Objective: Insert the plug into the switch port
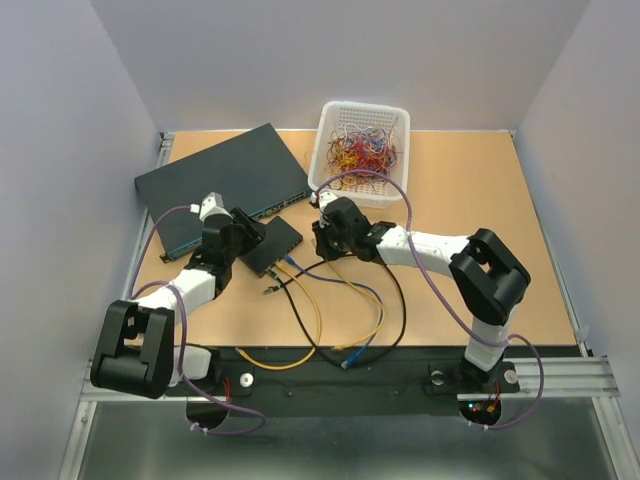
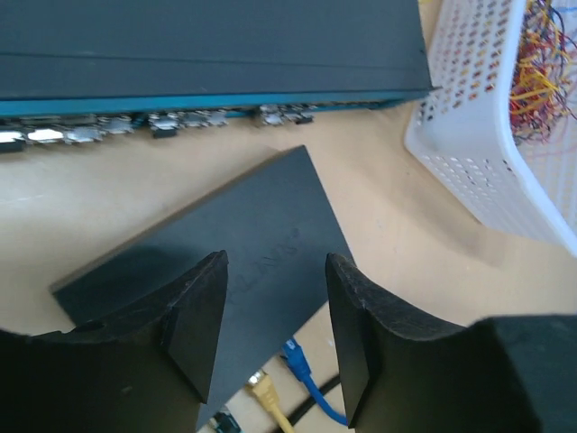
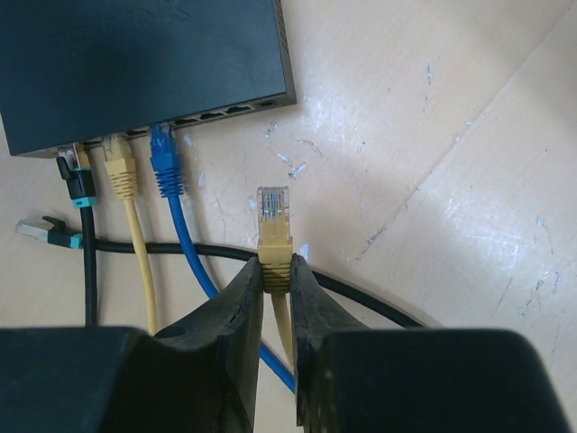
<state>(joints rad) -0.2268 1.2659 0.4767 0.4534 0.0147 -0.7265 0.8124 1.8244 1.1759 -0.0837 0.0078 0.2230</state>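
Plainly, with the left gripper point(image 2: 275, 263) open over the small flat black switch box point(image 2: 230, 230), the yellow plug point(image 3: 272, 213) pinched in the right gripper point(image 3: 275, 267), near a free port point(image 3: 216, 115), could shove the box away.

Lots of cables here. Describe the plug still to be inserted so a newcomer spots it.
Find the small black switch beside the big blue-grey box; three cables already sit in its near edge. Just short of that edge is the plug, pinched in the right gripper. Unlike the seated yellow plug and the loose teal-collared plug, it is yellow, clear-tipped and unplugged.
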